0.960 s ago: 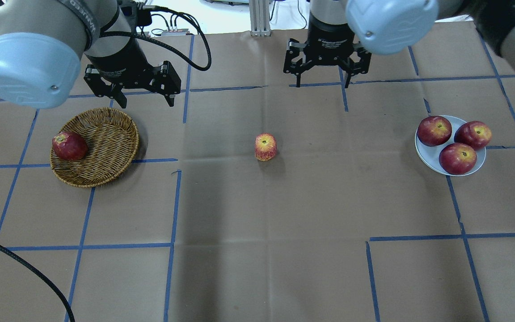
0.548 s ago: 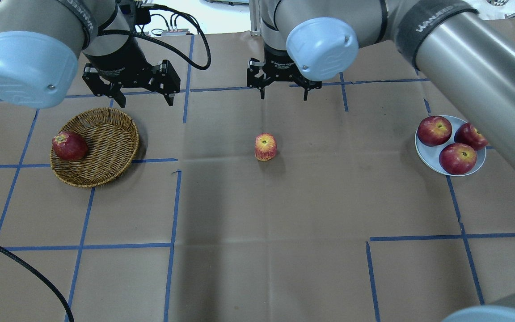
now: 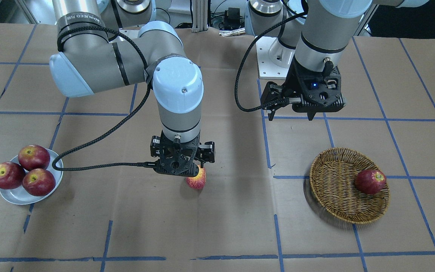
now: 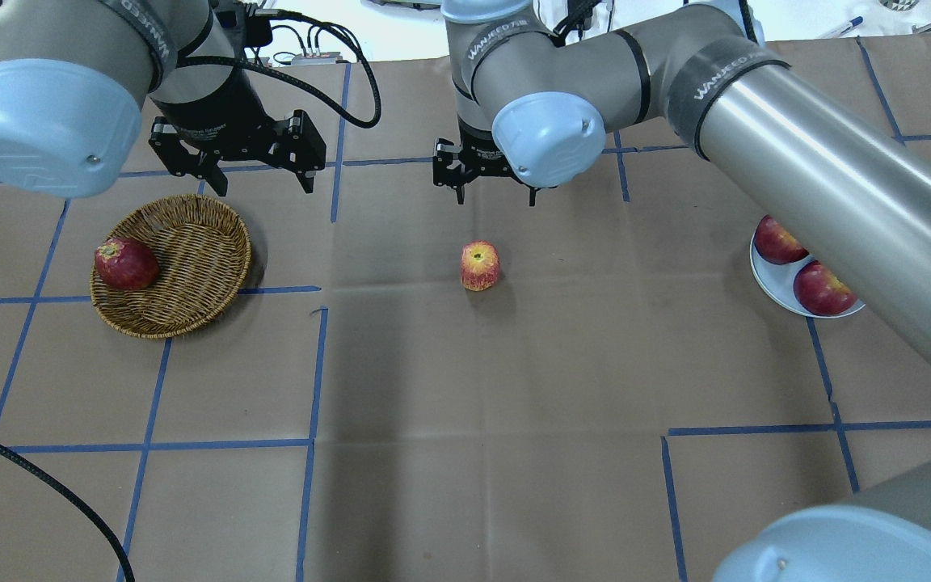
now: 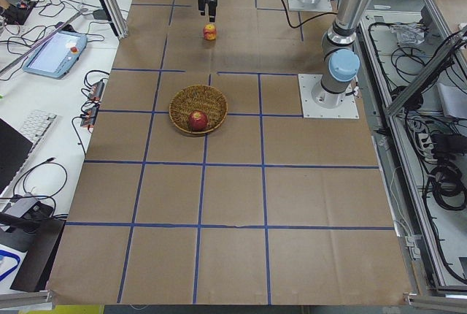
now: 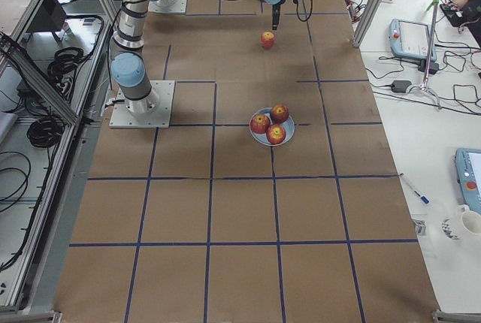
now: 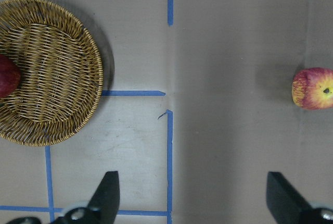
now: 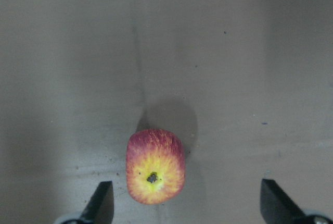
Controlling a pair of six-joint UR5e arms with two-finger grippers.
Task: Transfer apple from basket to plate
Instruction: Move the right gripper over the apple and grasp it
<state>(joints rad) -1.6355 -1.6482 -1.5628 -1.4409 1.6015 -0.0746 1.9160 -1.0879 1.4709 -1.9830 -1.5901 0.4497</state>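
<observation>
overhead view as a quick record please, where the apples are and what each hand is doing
streaked apple: on the table, outside basket and plate
basket: holds one dark apple
plate: three dark apples
right hand: open, above the streaked apple, not gripping
left hand: open, empty, near the basket

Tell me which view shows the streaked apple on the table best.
The right wrist-mounted view: the apple sits close, from above, unobstructed. Overhead it is clear but small; front-facing, the right end effector half hides it; the left wrist view catches it at the edge; the side views show it tiny.
</observation>
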